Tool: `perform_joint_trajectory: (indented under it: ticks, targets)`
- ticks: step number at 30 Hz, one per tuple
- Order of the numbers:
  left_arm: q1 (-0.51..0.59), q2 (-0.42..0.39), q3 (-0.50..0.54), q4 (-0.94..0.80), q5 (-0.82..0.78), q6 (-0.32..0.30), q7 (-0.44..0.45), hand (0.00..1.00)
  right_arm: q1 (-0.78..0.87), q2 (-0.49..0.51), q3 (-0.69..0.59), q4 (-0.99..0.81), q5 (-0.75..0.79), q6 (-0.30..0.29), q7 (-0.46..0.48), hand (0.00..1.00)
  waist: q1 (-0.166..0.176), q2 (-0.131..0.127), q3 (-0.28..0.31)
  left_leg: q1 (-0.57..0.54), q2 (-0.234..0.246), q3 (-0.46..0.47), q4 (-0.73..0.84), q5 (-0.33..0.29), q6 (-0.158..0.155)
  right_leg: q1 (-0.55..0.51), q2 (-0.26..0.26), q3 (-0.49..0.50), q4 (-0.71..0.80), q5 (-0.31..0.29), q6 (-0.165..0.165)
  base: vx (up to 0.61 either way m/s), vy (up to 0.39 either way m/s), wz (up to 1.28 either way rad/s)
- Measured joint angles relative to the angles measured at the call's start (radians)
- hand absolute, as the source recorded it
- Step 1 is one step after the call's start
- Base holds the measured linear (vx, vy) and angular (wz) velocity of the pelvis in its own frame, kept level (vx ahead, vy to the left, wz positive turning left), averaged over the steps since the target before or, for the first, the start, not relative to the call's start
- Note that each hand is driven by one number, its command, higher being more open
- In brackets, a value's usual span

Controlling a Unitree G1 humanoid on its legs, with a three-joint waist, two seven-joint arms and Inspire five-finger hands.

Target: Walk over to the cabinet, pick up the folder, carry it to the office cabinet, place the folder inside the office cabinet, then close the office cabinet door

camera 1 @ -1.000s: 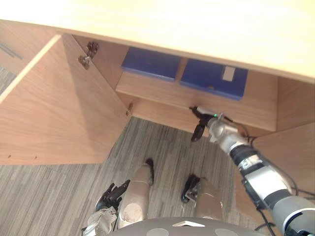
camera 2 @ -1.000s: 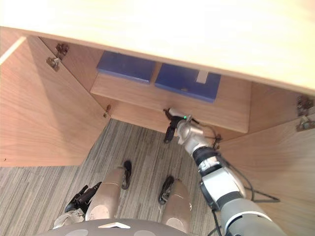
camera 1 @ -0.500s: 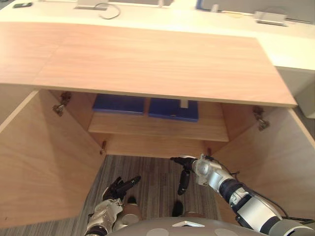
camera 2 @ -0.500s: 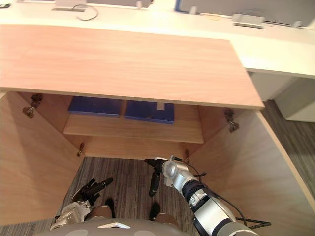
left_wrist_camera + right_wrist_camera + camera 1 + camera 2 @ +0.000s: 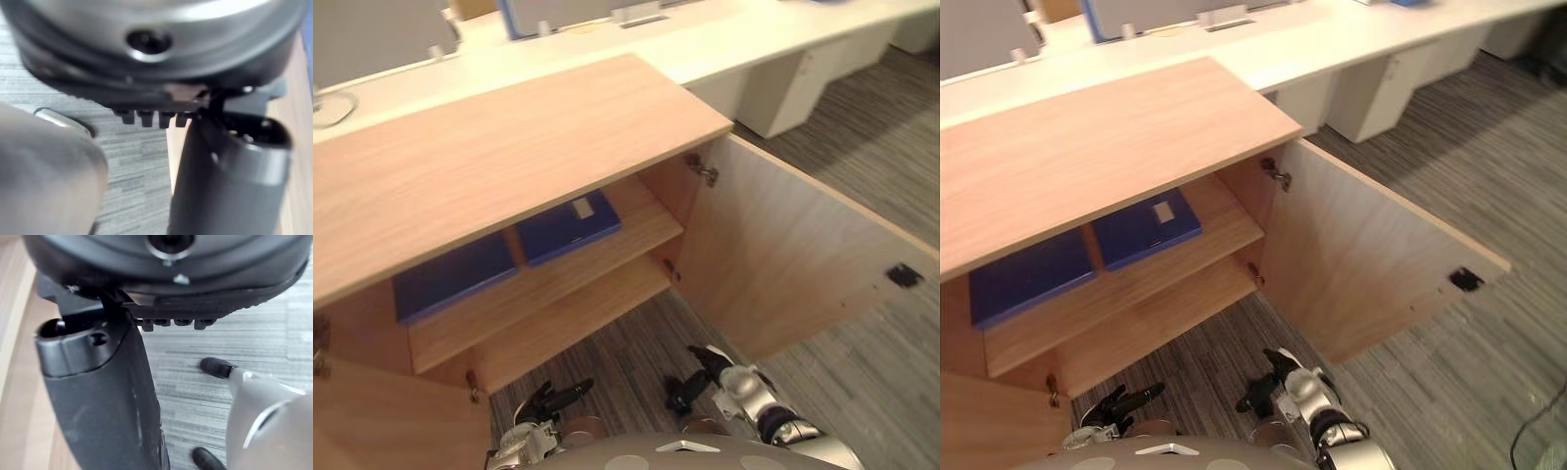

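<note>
Left eye view: folders inside cabinet [image 5: 509, 147]

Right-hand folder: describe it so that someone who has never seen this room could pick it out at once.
Find the open wooden cabinet. On its upper shelf two blue folders lie flat side by side: a plain folder and, nearer the right door, the folder you want. It alone bears a small white label.
</note>
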Motion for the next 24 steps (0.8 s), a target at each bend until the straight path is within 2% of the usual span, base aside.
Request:
perform_joint_trajectory:
  ticks: [2, 3, 4, 5, 6, 7, 8, 10, 11, 12, 13, 14, 15, 17, 19, 21, 23, 24]
  targets:
    - [-0.001, -0.01, 0.022, -0.001, 0.025, -0.002, 0.017, 1.0, 0.046, 0.007, -0.043, -0.035, 0.034, 0.001, -0.049, 1.0, -0.002, -0.006, 0.005, 0.023, -0.001, 0.061, -0.008, -0.008, 0.012, -0.007, 0.007, 0.044, 0.003, 0.016, 0.018, 0.04, 0.131, -0.9]
    - [-0.002, -0.018, 0.032, -0.001, 0.036, -0.008, 0.027, 1.0, 0.069, 0.008, -0.063, -0.069, 0.058, 0.004, -0.073, 1.0, -0.001, -0.01, 0.009, 0.038, 0.003, 0.105, -0.012, -0.012, 0.019, -0.013, 0.015, 0.049, 0.005, 0.037, 0.014, 0.03, 0.083, -0.96]
    - [-0.008, -0.024, 0.04, -0.001, 0.04, -0.01, 0.032, 1.0, 0.079, 0.011, -0.072, -0.095, 0.074, 0.004, -0.087, 1.0, -0.002, -0.008, 0.01, 0.049, 0.013, 0.139, -0.018, -0.013, 0.024, -0.022, 0.021, 0.011, 0.004, 0.068, 0.004, 0.04, 0.073, -1.29]
    - [-0.011, -0.036, 0.05, -0.002, 0.042, -0.013, 0.039, 1.0, 0.085, 0.023, -0.092, -0.132, 0.099, 0.003, -0.104, 1.0, 0.001, 0.004, 0.018, 0.065, 0.042, 0.202, -0.034, -0.002, 0.036, -0.03, 0.03, -0.111, 0.007, 0.088, -0.061, 0.03, 0.041, -1.0]
    - [-0.016, -0.042, 0.053, -0.001, 0.042, -0.012, 0.043, 1.0, 0.092, 0.031, -0.111, -0.156, 0.109, 0.003, -0.114, 1.0, -0.004, 0.01, 0.027, 0.074, 0.044, 0.222, -0.039, 0.0, 0.037, -0.044, 0.02, -0.238, 0.063, 0.031, -0.096, 0.06, 0.054, -0.97]
    - [-0.032, -0.062, 0.053, -0.002, 0.044, -0.012, 0.05, 1.0, 0.104, 0.041, -0.146, -0.196, 0.127, 0.003, -0.125, 1.0, -0.004, 0.02, 0.041, 0.103, 0.051, 0.254, -0.045, 0.0, 0.037, -0.075, -0.033, -0.486, 0.206, -0.069, -0.132, 0.05, 0.059, -0.65]
    - [-0.034, -0.072, 0.046, -0.004, 0.052, -0.013, 0.052, 1.0, 0.129, 0.047, -0.169, -0.231, 0.149, -0.005, -0.141, 1.0, -0.009, 0.035, 0.05, 0.129, 0.059, 0.281, -0.046, 0.0, 0.037, -0.083, -0.101, -0.651, 0.334, -0.122, -0.154, 0.04, 0.054, -0.59]
    - [-0.027, -0.082, 0.045, -0.005, 0.064, -0.015, 0.057, 1.0, 0.158, 0.055, -0.187, -0.257, 0.182, -0.009, -0.158, 1.0, -0.019, 0.044, 0.043, 0.163, 0.062, 0.313, -0.07, 0.0, 0.036, -0.08, -0.172, -0.763, 0.449, -0.193, -0.146, 0.07, -0.029, -0.42]
    - [-0.017, -0.077, 0.036, -0.004, 0.066, -0.014, 0.057, 1.0, 0.161, 0.062, -0.206, -0.257, 0.197, -0.009, -0.166, 1.0, -0.028, 0.039, 0.04, 0.18, 0.057, 0.328, -0.085, 0.002, 0.025, -0.082, -0.2, -0.791, 0.474, -0.222, -0.126, 0.13, -0.1, -0.41]
    - [-0.015, -0.068, 0.028, -0.003, 0.066, -0.014, 0.055, 1.0, 0.165, 0.066, -0.219, -0.258, 0.202, -0.009, -0.173, 1.0, -0.029, 0.031, 0.037, 0.185, 0.049, 0.331, -0.086, 0.002, 0.016, -0.081, -0.202, -0.797, 0.462, -0.222, -0.098, 0.17, -0.147, -0.54]
    - [-0.011, -0.06, 0.018, 0.002, 0.067, -0.012, 0.056, 1.0, 0.173, 0.062, -0.25, -0.259, 0.218, -0.01, -0.183, 1.0, -0.026, 0.033, 0.035, 0.182, 0.042, 0.315, -0.104, 0.002, 0.01, -0.067, -0.174, -0.791, 0.414, -0.221, -0.067, 0.12, -0.135, -0.54]
    - [-0.01, -0.06, 0.008, 0.012, 0.072, -0.011, 0.053, 1.0, 0.167, 0.056, -0.291, -0.264, 0.228, -0.012, -0.199, 1.0, -0.029, 0.042, 0.029, 0.174, 0.047, 0.274, -0.135, 0.014, 0.019, -0.056, -0.136, -0.779, 0.35, -0.19, -0.062, 0.09, -0.131, -0.55]
    - [-0.009, -0.06, 0.006, 0.013, 0.073, -0.012, 0.049, 1.0, 0.167, 0.054, -0.313, -0.265, 0.237, -0.012, -0.207, 1.0, -0.029, 0.043, 0.028, 0.175, 0.046, 0.254, -0.155, 0.02, 0.02, -0.05, -0.119, -0.769, 0.317, -0.175, -0.057, 0.03, -0.107, -0.5]
    - [-0.01, -0.052, -0.001, 0.013, 0.073, -0.012, 0.042, 1.0, 0.165, 0.046, -0.39, -0.298, 0.264, -0.013, -0.239, 1.0, -0.029, 0.032, 0.029, 0.178, 0.032, 0.198, -0.214, 0.042, 0.006, -0.037, -0.075, -0.746, 0.224, -0.124, -0.057, -0.01, -0.062, -0.48]
    - [-0.008, -0.033, -0.011, 0.014, 0.089, -0.012, 0.038, 1.0, 0.169, 0.033, -0.452, -0.35, 0.272, -0.013, -0.262, 1.0, -0.053, 0.012, 0.026, 0.185, 0.023, 0.195, -0.241, 0.066, 0.004, -0.032, -0.073, -0.744, 0.198, -0.11, -0.055, -0.01, -0.013, -0.09]
    - [-0.008, -0.017, -0.027, 0.014, 0.107, -0.011, 0.039, 1.0, 0.169, 0.01, -0.509, -0.385, 0.276, -0.017, -0.286, 1.0, -0.054, -0.004, 0.025, 0.203, 0.019, 0.195, -0.253, 0.074, 0.002, -0.016, -0.075, -0.741, 0.184, -0.098, -0.054, 0.0, 0.017, 0.0]
    - [-0.007, -0.012, -0.035, 0.014, 0.107, -0.011, 0.039, 1.0, 0.167, -0.012, -0.528, -0.406, 0.299, -0.024, -0.299, 1.0, -0.053, -0.007, 0.024, 0.21, 0.017, 0.192, -0.254, 0.076, 0.004, -0.002, -0.076, -0.737, 0.164, -0.087, -0.048, -0.02, 0.044, -0.04]
    - [-0.006, -0.01, -0.041, 0.014, 0.107, -0.011, 0.039, 1.0, 0.15, -0.027, -0.539, -0.426, 0.314, -0.028, -0.307, 1.0, -0.053, -0.008, 0.023, 0.206, 0.01, 0.191, -0.254, 0.08, 0.006, 0.012, -0.075, -0.732, 0.12, -0.059, -0.045, -0.03, 0.056, -0.09]
